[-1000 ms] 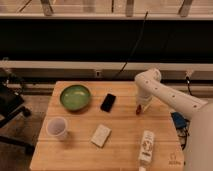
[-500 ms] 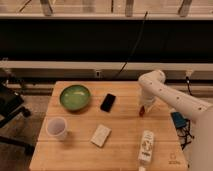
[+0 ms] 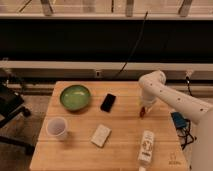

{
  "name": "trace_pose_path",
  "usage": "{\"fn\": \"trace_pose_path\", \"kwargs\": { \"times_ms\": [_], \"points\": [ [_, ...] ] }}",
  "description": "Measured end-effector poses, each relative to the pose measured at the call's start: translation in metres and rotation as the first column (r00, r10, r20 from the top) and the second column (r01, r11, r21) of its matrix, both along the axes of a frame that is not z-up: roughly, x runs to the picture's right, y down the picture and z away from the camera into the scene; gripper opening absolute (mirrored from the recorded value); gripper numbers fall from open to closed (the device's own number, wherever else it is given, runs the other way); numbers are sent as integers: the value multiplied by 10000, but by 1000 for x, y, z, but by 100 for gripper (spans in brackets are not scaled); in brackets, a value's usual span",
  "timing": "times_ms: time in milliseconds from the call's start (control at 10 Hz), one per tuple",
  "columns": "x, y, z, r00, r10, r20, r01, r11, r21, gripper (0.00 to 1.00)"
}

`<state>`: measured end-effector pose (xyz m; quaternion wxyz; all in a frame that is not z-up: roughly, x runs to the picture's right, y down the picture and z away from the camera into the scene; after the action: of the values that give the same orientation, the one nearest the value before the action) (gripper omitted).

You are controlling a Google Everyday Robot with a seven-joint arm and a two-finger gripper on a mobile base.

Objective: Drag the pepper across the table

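The pepper (image 3: pixel 142 113) is a small slim red object held in my gripper at the right side of the light wooden table (image 3: pixel 120 150). My gripper (image 3: pixel 144 107) hangs from the white arm and is closed on the pepper's upper end. The arm reaches in from the right edge of the camera view. The pepper's upper part is hidden by the gripper.
A black phone (image 3: pixel 107 102) lies at the table's middle. A green bowl (image 3: pixel 75 96) stands at the back left, a white cup (image 3: pixel 57 128) at the front left. A white box (image 3: pixel 101 135) and a lying white bottle (image 3: pixel 145 148) are at the front. A chair (image 3: pixel 10 107) stands at left.
The gripper and the pepper have shifted a little to the right and toward the front of the table over the last second.
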<state>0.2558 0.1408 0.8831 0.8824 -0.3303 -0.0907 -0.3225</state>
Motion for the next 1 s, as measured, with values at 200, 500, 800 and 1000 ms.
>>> {"fn": "trace_pose_path", "kwargs": {
  "times_ms": [200,500,800,1000],
  "points": [
    [-1,3,-2,10000,-92,28,92,10000,-29,0],
    [-2,7,-4,9997,-236,72,236,9997,-27,0],
    [-4,11,-7,9990,-426,150,427,9991,-48,0],
    [-7,13,-8,9981,-569,223,570,9984,-43,0]
  ]
}}
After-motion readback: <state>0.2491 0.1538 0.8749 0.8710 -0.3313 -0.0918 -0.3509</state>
